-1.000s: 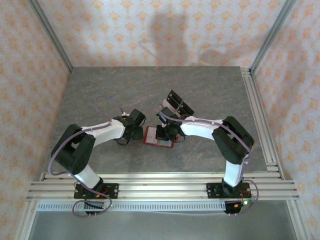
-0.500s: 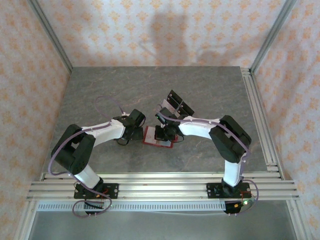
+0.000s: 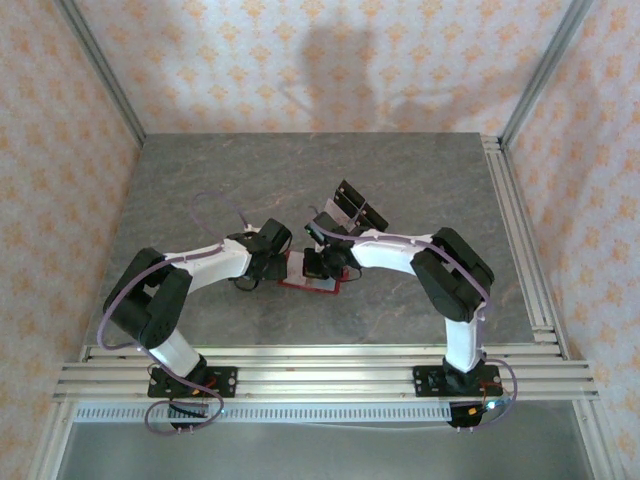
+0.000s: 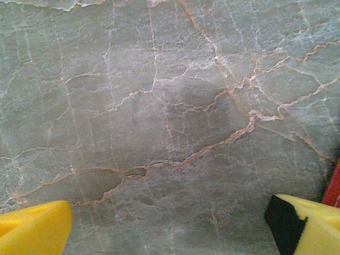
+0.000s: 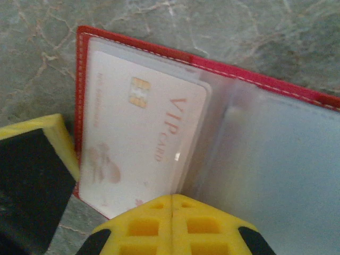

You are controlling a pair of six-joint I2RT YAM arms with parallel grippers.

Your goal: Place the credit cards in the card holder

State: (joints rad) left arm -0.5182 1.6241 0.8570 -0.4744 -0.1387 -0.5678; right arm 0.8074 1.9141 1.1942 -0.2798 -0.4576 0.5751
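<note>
The red card holder [image 5: 255, 81] lies open and flat on the bench [image 4: 159, 106], between the two arms. In its left half, one pale credit card [image 5: 138, 133] with a chip and the letters VIP sits under a clear sleeve. The long axis of the card points toward the right end effector [image 5: 171, 212]. Its far short edge is short of the red rim, and its near short edge lies just in front of the yellow fingertips. This end effector has its jaws pressed together with nothing between them. The closed tip is at the near edge of the card, but I cannot tell if it touches. I judge the step in hand to be a push of the card across its width, to the left, and the card looks almost seated. The other clear pocket [image 5: 276, 154], right of the fold, appears empty.

The left end effector [image 4: 170, 226] has its jaws wide apart and holds nothing. One of its fingers stands just beside the left red rim of the holder, perhaps to stop it from sliding. The right arm is nearer to the card, so the last push belongs to it, directed straight away from itself.
</note>
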